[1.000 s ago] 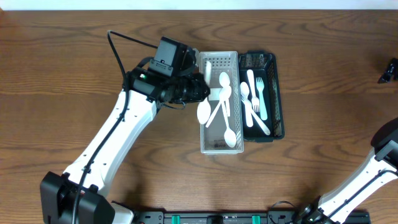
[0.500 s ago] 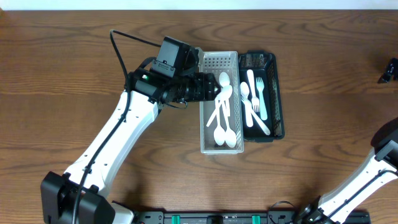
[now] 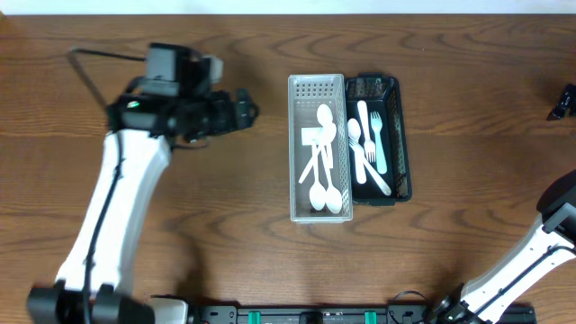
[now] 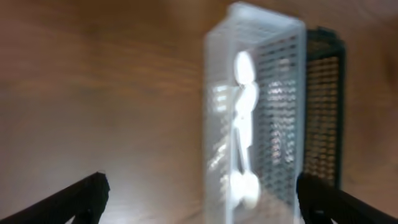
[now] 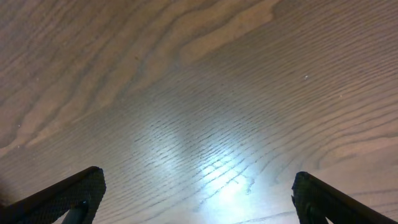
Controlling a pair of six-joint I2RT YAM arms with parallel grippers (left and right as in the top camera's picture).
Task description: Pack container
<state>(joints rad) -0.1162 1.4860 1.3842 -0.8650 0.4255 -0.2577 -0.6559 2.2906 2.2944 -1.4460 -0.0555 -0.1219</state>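
Observation:
A white perforated container (image 3: 315,88) stands mid-table, with several white spoons (image 3: 324,157) lying in it. Touching its right side is a black mesh container (image 3: 371,87) holding white forks and spoons (image 3: 371,144). My left gripper (image 3: 245,108) hovers to the left of the white container, apart from it, open and holding nothing. The blurred left wrist view looks past the wide-apart fingers of the left gripper (image 4: 202,199) at the white container (image 4: 217,93), a spoon (image 4: 244,68) and the black container (image 4: 323,93). My right gripper (image 5: 199,193) stands open over bare wood.
The table is brown wood (image 3: 450,252). The right arm's white link (image 3: 540,243) comes in at the lower right corner. A small black part (image 3: 563,101) shows at the right edge.
The left gripper opened and let a spoon go into the white container. It then swung back to the left, away from the container. The right arm has not moved.

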